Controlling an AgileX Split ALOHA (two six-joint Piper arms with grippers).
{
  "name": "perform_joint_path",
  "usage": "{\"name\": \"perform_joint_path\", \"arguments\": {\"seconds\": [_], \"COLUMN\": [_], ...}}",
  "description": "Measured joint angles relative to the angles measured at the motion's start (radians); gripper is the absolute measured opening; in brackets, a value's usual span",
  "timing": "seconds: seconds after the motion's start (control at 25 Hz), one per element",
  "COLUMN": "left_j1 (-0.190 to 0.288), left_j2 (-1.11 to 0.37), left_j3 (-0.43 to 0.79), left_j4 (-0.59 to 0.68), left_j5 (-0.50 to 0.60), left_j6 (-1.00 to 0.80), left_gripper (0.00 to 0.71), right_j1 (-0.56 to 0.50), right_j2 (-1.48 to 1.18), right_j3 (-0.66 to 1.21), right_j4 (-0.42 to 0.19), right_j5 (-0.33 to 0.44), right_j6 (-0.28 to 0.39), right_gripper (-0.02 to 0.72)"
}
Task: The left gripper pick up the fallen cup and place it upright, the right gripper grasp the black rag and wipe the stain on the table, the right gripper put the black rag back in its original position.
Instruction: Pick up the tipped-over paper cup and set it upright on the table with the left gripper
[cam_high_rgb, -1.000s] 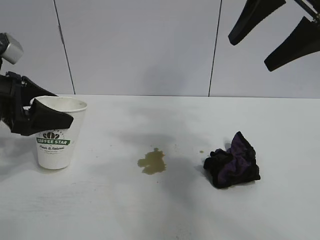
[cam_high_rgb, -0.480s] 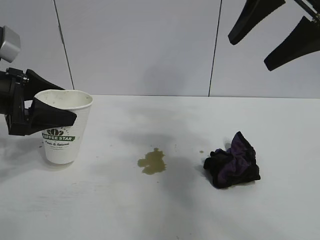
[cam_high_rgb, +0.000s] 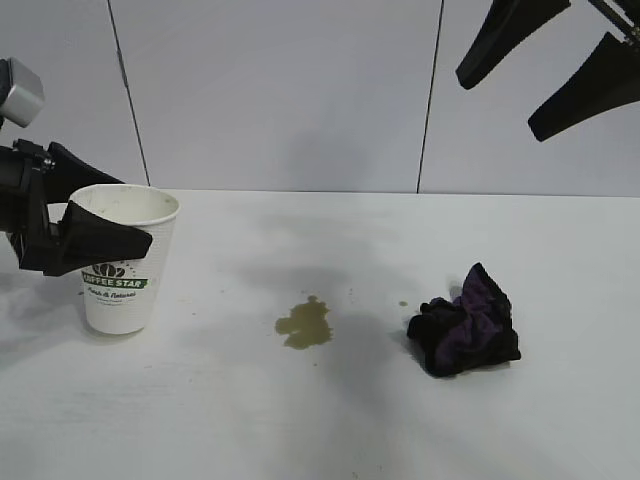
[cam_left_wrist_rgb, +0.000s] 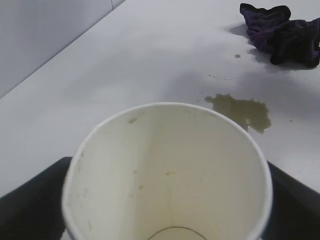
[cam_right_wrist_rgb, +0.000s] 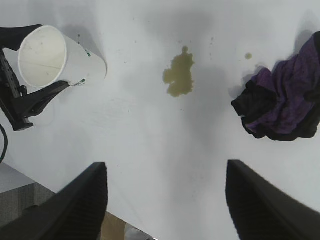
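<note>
Pale grey panelled wall (cam_high_rgb: 280, 95) with thin dark vertical seams (cam_high_rgb: 430, 95) behind the work surface.

The left gripper (cam_high_rgb: 105, 225) is low at the left side of the scene, with its fingers (cam_high_rgb: 100, 240) closed on both sides of the cup (cam_high_rgb: 122, 260) near its rim. The right gripper (cam_high_rgb: 545, 60) hangs high at the far right, its fingers (cam_high_rgb: 505, 35) spread wide apart and holding nothing.
</note>
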Motion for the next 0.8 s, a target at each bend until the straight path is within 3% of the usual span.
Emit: {"name": "perform_joint_path", "arguments": {"seconds": [0.24,0.8], "left_j1": [0.0,0.0], "left_j2": [0.0,0.0], "left_j3": [0.0,0.0], "left_j4": [0.0,0.0], "left_j5": [-0.046,-0.015], "left_j6": [-0.087,-0.095], "left_gripper": [0.638,0.693], "right_j1": [0.0,0.0], "right_j2": [0.0,0.0], "right_j3": [0.0,0.0], "right_j4": [0.0,0.0], "right_j5": [-0.001,-0.024], "right_j6": [0.0,0.0], "right_gripper": [0.462,0.462]}}
